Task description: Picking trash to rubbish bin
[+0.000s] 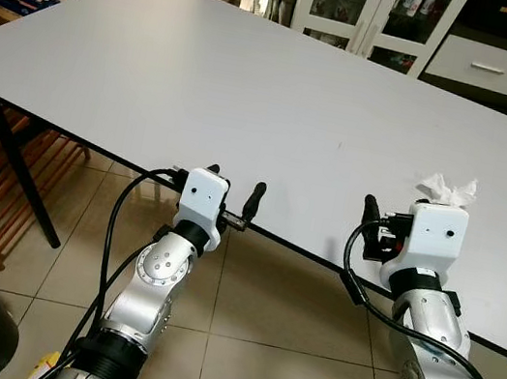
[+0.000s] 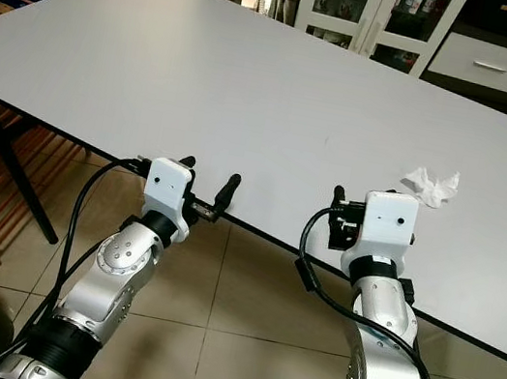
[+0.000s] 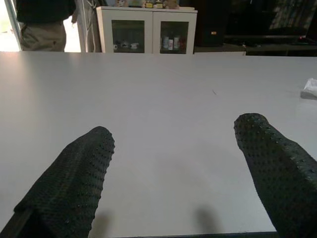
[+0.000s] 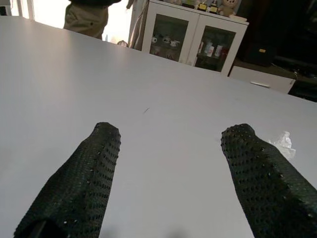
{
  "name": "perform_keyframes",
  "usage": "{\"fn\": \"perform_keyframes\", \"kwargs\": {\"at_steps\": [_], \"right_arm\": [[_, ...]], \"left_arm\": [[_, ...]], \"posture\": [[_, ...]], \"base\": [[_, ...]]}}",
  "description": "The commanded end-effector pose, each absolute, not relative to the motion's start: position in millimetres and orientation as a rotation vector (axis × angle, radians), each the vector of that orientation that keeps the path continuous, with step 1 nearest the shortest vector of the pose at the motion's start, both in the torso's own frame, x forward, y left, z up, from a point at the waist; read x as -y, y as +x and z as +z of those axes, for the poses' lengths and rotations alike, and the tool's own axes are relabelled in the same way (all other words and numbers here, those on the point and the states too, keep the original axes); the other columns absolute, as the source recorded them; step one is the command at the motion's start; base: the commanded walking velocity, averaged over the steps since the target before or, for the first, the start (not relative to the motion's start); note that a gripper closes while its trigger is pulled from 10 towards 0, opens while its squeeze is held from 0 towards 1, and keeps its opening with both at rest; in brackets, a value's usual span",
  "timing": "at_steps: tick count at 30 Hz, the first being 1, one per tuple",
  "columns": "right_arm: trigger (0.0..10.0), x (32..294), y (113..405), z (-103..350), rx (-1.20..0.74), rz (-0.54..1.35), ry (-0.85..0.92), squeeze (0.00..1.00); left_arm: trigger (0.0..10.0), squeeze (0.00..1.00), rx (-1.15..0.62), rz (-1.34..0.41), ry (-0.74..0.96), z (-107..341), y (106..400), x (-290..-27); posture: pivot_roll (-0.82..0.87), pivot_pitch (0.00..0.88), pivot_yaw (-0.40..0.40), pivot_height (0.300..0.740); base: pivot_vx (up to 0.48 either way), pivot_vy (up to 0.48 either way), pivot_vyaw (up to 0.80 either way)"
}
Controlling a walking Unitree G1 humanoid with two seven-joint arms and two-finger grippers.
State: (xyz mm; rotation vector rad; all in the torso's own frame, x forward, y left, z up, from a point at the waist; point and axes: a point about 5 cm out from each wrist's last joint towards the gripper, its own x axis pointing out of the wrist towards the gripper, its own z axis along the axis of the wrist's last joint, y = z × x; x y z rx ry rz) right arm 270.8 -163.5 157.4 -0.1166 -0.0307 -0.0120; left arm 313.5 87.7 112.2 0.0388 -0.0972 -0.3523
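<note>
Grey table [image 1: 205,73] (tissue [image 2: 430,184]), tiled floor [image 1: 257,337]

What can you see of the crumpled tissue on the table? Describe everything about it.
The crumpled tissue is white, thin paper, bunched into a loose wad with ragged peaks. It lies on the grey table, near the edge closest to the robot, on its right side, just beyond the right gripper, whose fingers stand open. Only the tabletop touches it.

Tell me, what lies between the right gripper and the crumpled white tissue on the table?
Nothing: in the right eye view only bare white table separates the right gripper from the crumpled white tissue.
</note>
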Motion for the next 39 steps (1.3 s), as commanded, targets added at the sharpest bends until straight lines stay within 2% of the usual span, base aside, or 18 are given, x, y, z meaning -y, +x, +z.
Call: {"fn": "perform_keyframes", "kwargs": {"at_steps": [1,7,39], "right_arm": [[10.0,168.2,270.4,154.0,0.017,-0.032,-0.113,0.0],[10.0,167.9,270.1,152.5,0.009,-0.033,-0.11,0.0],[10.0,168.0,268.8,149.5,-0.005,-0.053,-0.111,0.0]], "left_arm": [[10.0,0.0,0.106,-0.366,0.047,114.1,314.9,-84.4],[10.0,0.0,0.101,-0.361,0.048,112.8,314.7,-86.6],[10.0,0.0,0.091,-0.376,0.057,111.3,315.2,-85.8]], "posture": [[-0.11,0.057,-0.048,0.74],[-0.1,0.056,-0.047,0.74],[-0.11,0.063,-0.037,0.74]], "base": [[0.0,0.0,0.0],[0.0,0.0,-0.19],[0.0,0.0,-0.77]]}}
